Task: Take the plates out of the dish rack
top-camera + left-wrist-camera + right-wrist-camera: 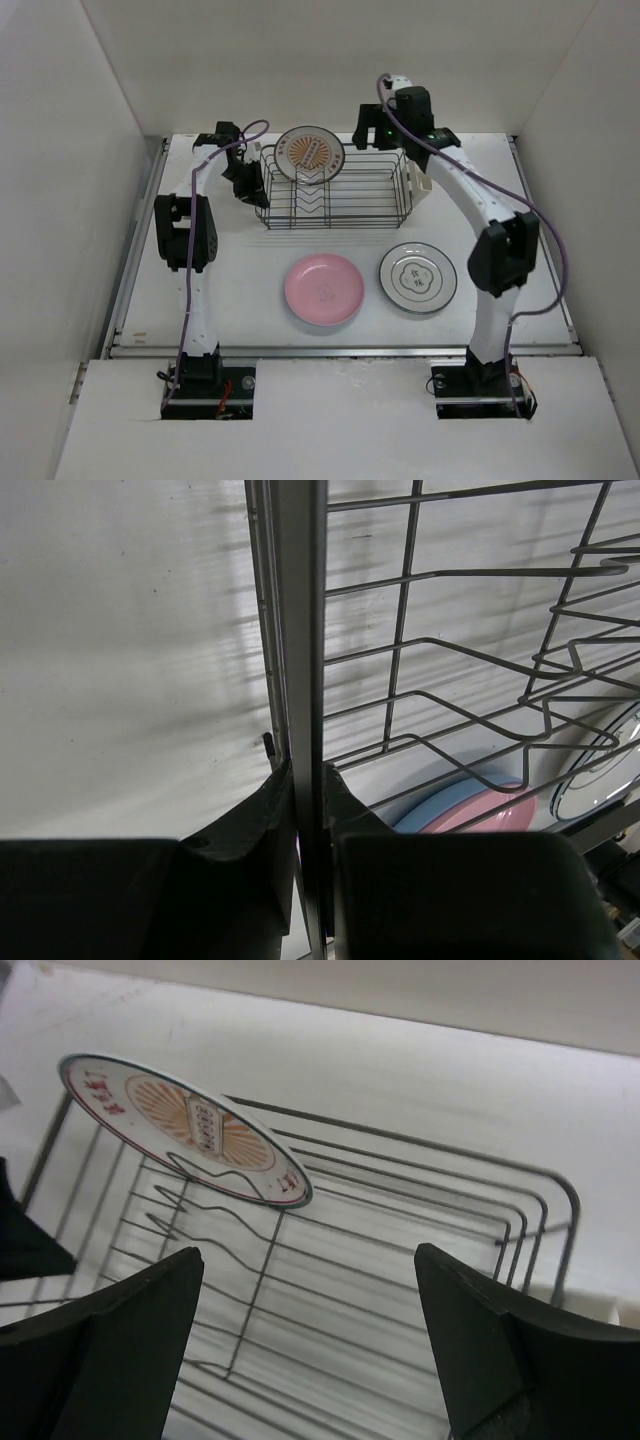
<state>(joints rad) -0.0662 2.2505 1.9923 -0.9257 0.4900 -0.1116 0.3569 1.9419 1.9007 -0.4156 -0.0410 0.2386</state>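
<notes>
Two grippers: we are seeing the left gripper (307, 785) clamping the rack's (340, 195) end wire, while the right gripper (308, 1260) is hanging with its jaws wide apart over the rack's far right.
Plates: the orange plate (310, 153) is leaning in the far-left slot; the pink plate (323, 289) and white plate (418, 277) are lying on the table (240, 300) in front.
Risk: we are judging that an off-centre grasp could be tipping the orange plate or dragging the rack.
Surroundings: the white table is sitting between plain walls (100, 100).

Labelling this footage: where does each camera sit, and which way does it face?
Top external: high behind, looking down at table; left arm, right arm show.
Left wrist: along left gripper, shut on dish rack edge.
Right wrist: through open right gripper, into dish rack.
Shared: top and right wrist see the orange-patterned plate.
</notes>
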